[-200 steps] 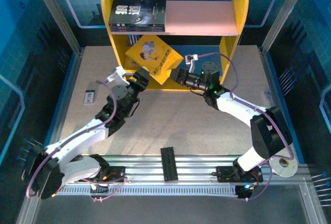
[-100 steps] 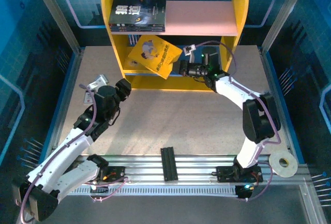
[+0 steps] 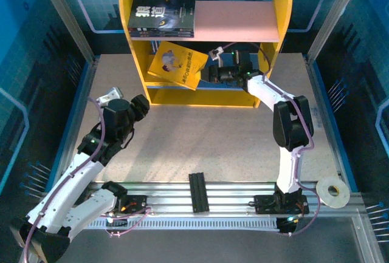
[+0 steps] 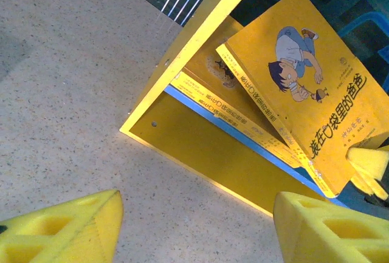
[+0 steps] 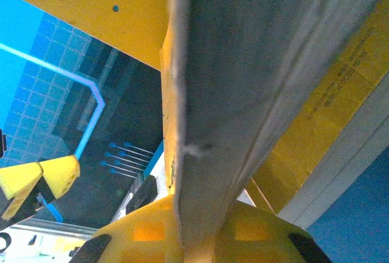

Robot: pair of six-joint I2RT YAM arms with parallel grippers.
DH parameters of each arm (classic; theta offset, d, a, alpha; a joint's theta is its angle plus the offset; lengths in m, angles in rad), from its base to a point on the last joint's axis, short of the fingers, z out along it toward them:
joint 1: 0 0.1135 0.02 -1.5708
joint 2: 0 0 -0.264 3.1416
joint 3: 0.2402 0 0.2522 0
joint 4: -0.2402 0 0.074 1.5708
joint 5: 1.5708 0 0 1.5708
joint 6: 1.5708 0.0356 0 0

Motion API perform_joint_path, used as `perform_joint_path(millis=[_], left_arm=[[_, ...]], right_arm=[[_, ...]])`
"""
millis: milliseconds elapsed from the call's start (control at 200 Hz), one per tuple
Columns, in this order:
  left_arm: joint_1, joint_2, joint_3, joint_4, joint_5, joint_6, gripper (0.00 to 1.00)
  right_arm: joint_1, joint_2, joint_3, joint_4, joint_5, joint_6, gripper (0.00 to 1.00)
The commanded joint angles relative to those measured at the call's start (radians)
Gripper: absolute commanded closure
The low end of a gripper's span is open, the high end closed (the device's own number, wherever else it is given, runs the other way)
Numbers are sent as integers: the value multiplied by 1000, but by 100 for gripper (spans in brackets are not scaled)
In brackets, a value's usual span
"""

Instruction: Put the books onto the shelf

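Speckled beige tabletop (image 3: 200,141) inside blue mesh-patterned walls and an aluminium frame. Item, right gripper (image 3: 211,73): yellow foam pads (image 5: 152,232) pressed together on the lower right corner of a yellow book (image 3: 176,62). In the right wrist view the grey page edge (image 5: 255,93) of that book runs up out of the pads. Item, yellow book: cartoon boy on the cover (image 4: 304,87), tilted, inside the lower tier of the shelf (image 3: 135,8), upper centre of the overhead frame. It leans on further yellow books (image 4: 213,68) that lie flat on the blue lower board (image 4: 200,108). Item, left gripper (image 3: 138,106): fingers (image 4: 61,232) spread wide with nothing between them, above bare tabletop at left of centre, apart from the shelf and facing its left side panel (image 4: 206,147). Item, dark books (image 3: 163,17): stacked flat on the left half of the pink upper board (image 3: 237,20). Item, tape roll (image 3: 331,191): lower right, beside the right arm's base. Item, black bar (image 3: 199,193): bottom centre, between the two bases.
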Motion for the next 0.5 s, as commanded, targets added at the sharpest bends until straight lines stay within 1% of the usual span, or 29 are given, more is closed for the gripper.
perform_joint_path(millis=[0,215,350,420,490], left_arm=[[16,-15,36,-51,11,37,33],[38,-19,42,-51,8,37,32],[47,-18,42,-46,13,33,32],[49,-19,41,-46,13,33,32],[54,-18,40,-48,13,33,31]], right_arm=[[-19,31,92,-32,-107,-68,92],[-24,90,198,-163,-157,-146,92],[-23,110,254,-249,-169,-202,91],[-22,130,301,-323,-178,-241,89],[-22,150,347,-381,-164,-269,88]])
